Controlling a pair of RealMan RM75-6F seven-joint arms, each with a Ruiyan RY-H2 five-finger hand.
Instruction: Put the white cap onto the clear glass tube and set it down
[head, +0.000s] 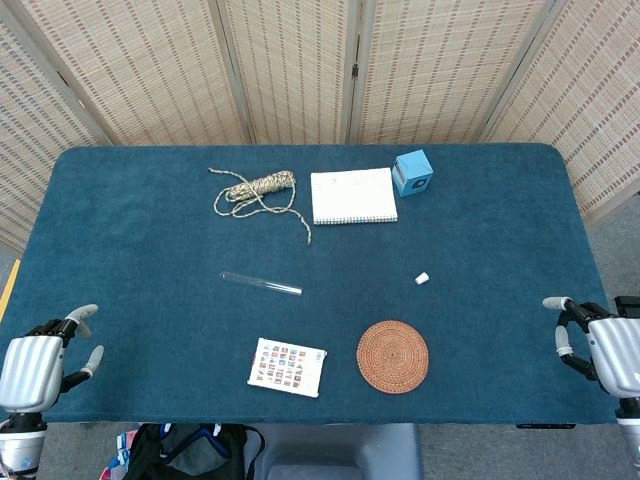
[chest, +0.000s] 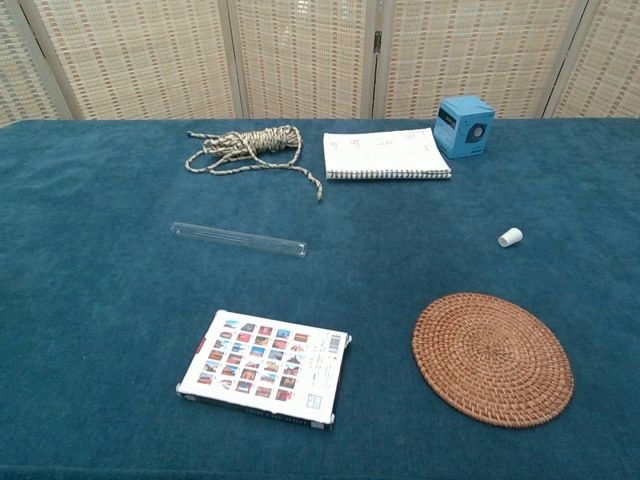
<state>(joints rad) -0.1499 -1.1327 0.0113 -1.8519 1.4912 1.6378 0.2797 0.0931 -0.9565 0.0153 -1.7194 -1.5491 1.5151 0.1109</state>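
We are taking the woven round mat (head: 392, 356) as our reference. The clear glass tube (head: 261, 284) is lying flat on the blue table cloth (head: 500, 210) to the left of the mat and a little beyond it, with its length running nearly across the table. The white cap (head: 422, 278) is resting on the cloth just beyond the mat and slightly to its right, well apart from the tube. The chest view is confirming both positions: tube (chest: 238, 240), cap (chest: 510, 237).

We are judging the tube to be light, rigid, smooth and fragile; it is likely to roll on the cloth and to slip under a hard squeeze. We are recommending a gentle hold near mid-length, leaving one end free to receive the cap. We are judging the cap to be very light and small, probably stiff plastic, best pinched at its sides so the opening stays clear. Which end of the tube is open we cannot tell.

The left hand (head: 40, 362) is hovering at the near edge, far left of the mat, with fingers spread and nothing in them. The right hand (head: 600, 345) is hovering at the near edge, right of the mat, fingers likewise apart and empty. Neither is touching any object. Capping is not yet begun.
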